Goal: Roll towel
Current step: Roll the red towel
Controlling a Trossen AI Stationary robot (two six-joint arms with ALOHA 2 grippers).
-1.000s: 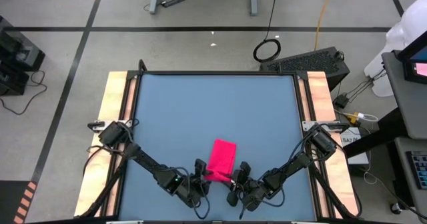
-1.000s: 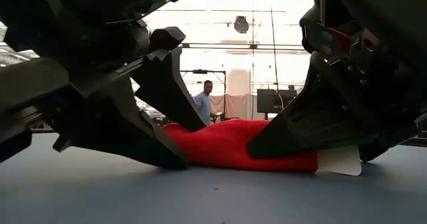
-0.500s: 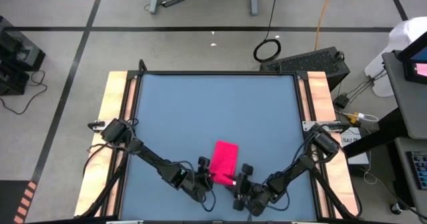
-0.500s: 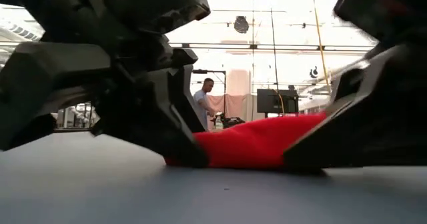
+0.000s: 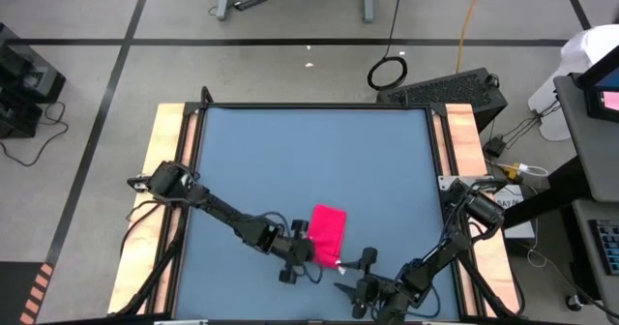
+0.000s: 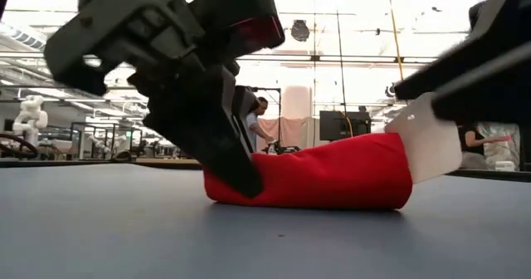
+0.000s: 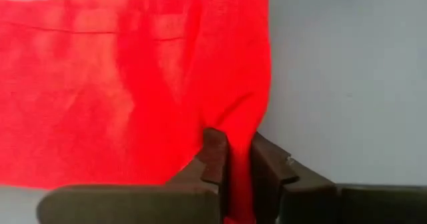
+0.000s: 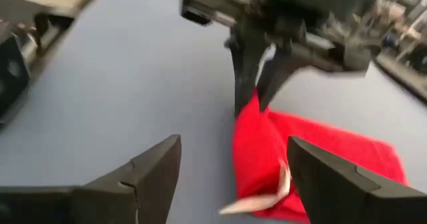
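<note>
Table [image 5: 290,161]: blue mat, both arms reaching in from the near corners.

towel [image 5: 327,230]: red-pink, folded into a narrow strip on the near-middle of the mat, directly ahead of the left gripper and just beyond the right gripper's tips. In the low view it sits as a low hump [image 6: 323,179], near end resting on the mat. That looks like the start of the roll, but no full turn is made yet.

left gripper [image 5: 302,252]: at the towel's near edge, on its left side. Left wrist view shows the fingers [image 7: 215,159] closed together with a pinched ridge of cloth between them, so it is clamped on the towel's edge [image 7: 233,117]. Probably held this way to lift and curl the edge over the flat part lying beyond it.

right gripper [image 5: 353,272]: off the cloth, just near-side and right of the towel's end. Right wrist view has its fingers [image 8: 143,174] spread wide with nothing between them. Towel [image 8: 300,157] sits ahead of the tips, not touched. I'd guess it's either clear of the left arm's curl or set to catch the free end.

white tag [image 6: 427,138]: sticks up from the towel's right end, on the right gripper's side, also visible ahead of that gripper [image 8: 263,197]. Loose, could snag a finger.
</note>
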